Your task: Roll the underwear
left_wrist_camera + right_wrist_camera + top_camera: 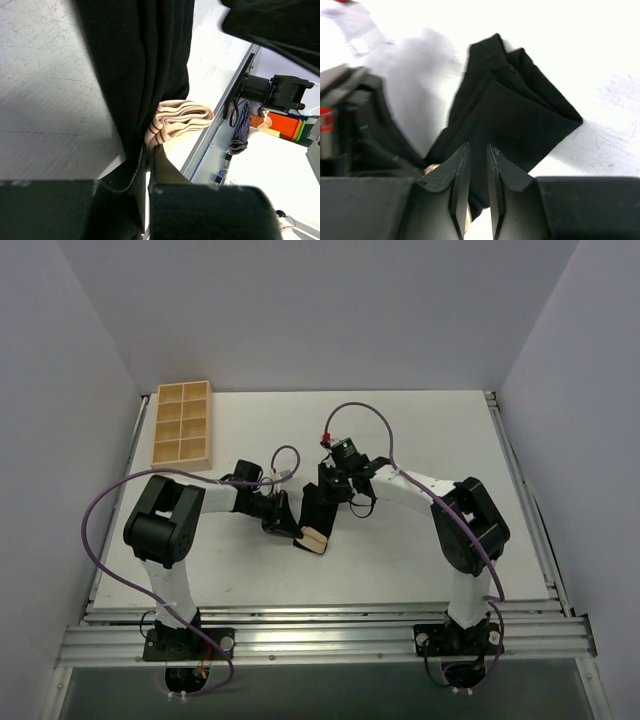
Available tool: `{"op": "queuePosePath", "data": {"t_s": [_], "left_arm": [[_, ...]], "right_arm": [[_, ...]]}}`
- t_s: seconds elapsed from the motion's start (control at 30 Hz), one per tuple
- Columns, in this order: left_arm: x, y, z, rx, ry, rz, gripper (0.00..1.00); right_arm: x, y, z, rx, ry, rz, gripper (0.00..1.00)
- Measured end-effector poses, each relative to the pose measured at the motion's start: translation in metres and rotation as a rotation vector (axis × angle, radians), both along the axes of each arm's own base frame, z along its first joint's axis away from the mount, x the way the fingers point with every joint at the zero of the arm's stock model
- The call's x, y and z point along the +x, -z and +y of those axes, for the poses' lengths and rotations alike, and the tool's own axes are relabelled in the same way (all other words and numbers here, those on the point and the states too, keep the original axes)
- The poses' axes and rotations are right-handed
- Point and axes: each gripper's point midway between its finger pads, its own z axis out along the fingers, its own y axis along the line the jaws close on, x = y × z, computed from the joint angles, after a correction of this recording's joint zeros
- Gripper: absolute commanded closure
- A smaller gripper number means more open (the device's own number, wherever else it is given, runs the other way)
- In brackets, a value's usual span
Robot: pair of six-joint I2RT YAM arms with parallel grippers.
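The underwear [322,508] lies folded into a narrow black strip at the table's middle, with its beige waistband [313,539] at the near end. My left gripper [287,519] reaches in from the left and is shut on the fabric near the waistband. In the left wrist view the gripper [149,150] pinches the cloth next to the bunched waistband [177,120]. My right gripper [336,490] comes in from the right at the strip's far end. In the right wrist view it [477,147] is nearly shut above the black fabric [515,115], which shows through the narrow gap.
A tan wooden compartment tray [182,424] stands at the back left of the table. The table's near edge rail [215,125] runs close to the waistband. Purple cables [365,412] loop over both arms.
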Motion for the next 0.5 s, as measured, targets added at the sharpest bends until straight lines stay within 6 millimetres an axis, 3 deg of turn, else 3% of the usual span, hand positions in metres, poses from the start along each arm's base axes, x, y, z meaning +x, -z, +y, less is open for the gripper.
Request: {"op": "queuePosePath", "data": {"t_s": [0.23,0.5], "left_arm": [[0.001,0.001,0.003,0.020,-0.016,0.020,0.98],[0.003,0.002,0.007,0.040,-0.051,0.032,0.98]], "right_arm": [[-0.003,0.042,-0.020,-0.172,0.101,0.036,0.87],[0.002,0.046,-0.028,-0.206,0.182,0.032,0.88]]}}
